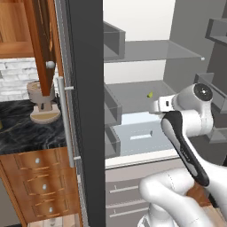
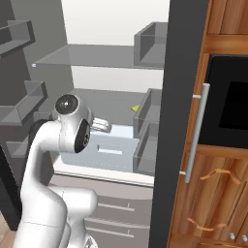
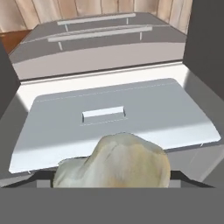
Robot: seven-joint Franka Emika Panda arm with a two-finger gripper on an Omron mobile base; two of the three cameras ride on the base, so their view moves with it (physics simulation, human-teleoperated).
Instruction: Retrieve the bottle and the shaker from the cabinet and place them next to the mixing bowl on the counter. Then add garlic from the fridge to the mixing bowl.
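Well, the fridge (image 1: 86,111) stands open and fills the middle of both base views. The white arm (image 1: 186,146) reaches in from the lower right of the left base view, towards the pale shelves. The black marble desk (image 1: 22,133) lies at the left of that view, beyond the fridge door.

In the hand view the pale drawer lid (image 3: 113,118) spreads across the centre. Below it, at the bottom middle, the garlic (image 3: 116,162) bulges up right at the fingertips. The hand (image 1: 157,106) seems to be pinching the garlic across its wide belly, jaws set broad, and the bulb looks clear of the lid.

To do this well, I'd draw straight back out level, clear the shelf edges and the door, then swing left towards the desk without jolting that round bulb.
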